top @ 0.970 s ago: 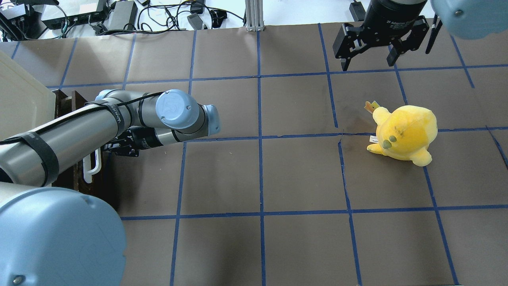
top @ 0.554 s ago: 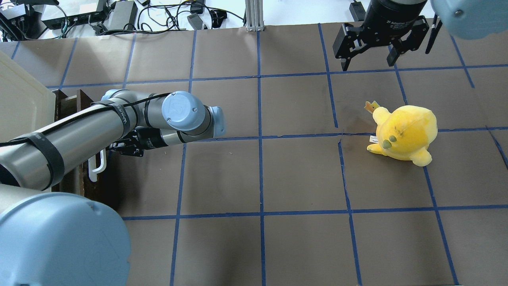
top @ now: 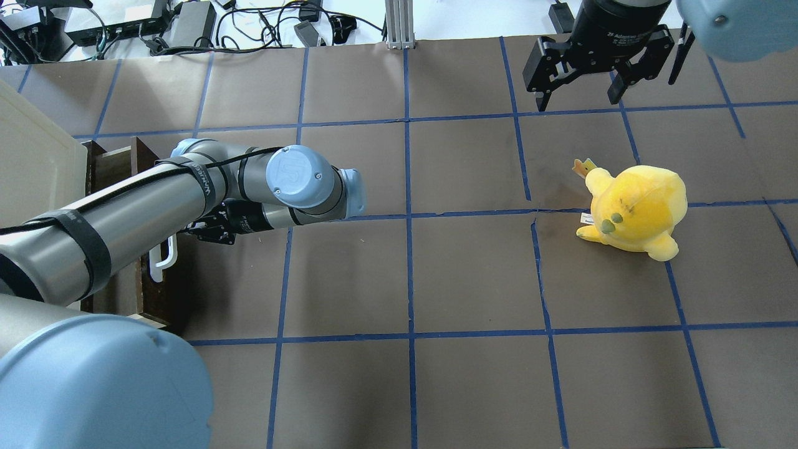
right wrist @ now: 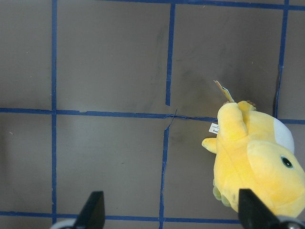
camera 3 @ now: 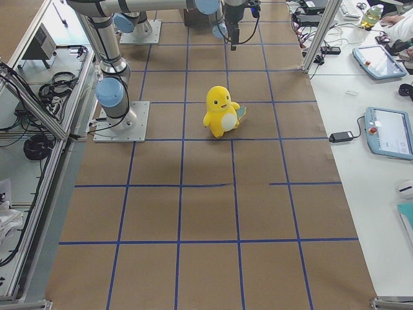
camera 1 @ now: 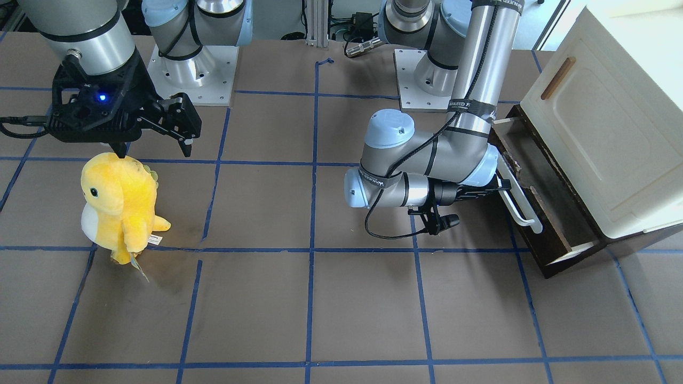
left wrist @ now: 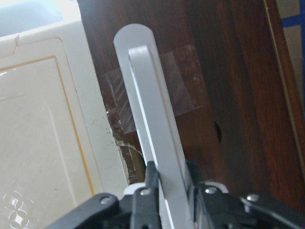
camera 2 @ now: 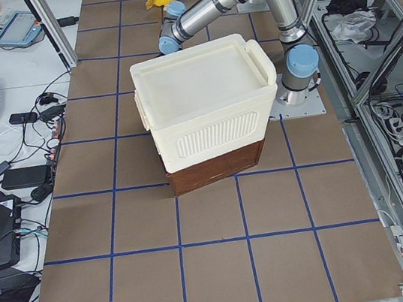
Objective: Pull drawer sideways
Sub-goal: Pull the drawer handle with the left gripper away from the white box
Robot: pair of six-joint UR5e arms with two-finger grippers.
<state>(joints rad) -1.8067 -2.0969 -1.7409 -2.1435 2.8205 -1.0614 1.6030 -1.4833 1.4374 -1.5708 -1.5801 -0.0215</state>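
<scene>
The dark brown drawer (camera 1: 549, 202) sticks partly out from under the cream-white cabinet (camera 1: 603, 133), its pale interior edge showing. Its white bar handle (camera 1: 520, 205) runs along the front. My left gripper (camera 1: 499, 186) is shut on this handle; the left wrist view shows the fingers (left wrist: 143, 191) clamped on the bar (left wrist: 147, 105) against the drawer front (left wrist: 233, 95). In the overhead view the left gripper (top: 187, 234) is mostly hidden under the forearm, beside the handle (top: 163, 259). My right gripper (top: 580, 93) is open and empty, far from the drawer.
A yellow plush toy (top: 636, 209) stands on the brown table near the right gripper; it also shows in the front view (camera 1: 120, 205) and the right wrist view (right wrist: 257, 162). The cabinet (top: 31, 162) sits at the table's left end. Cables lie beyond the far edge.
My left arm has moved to the right in the overhead view with the handle held, and the drawer has slid further out from under the cabinet. The right arm has not moved.
</scene>
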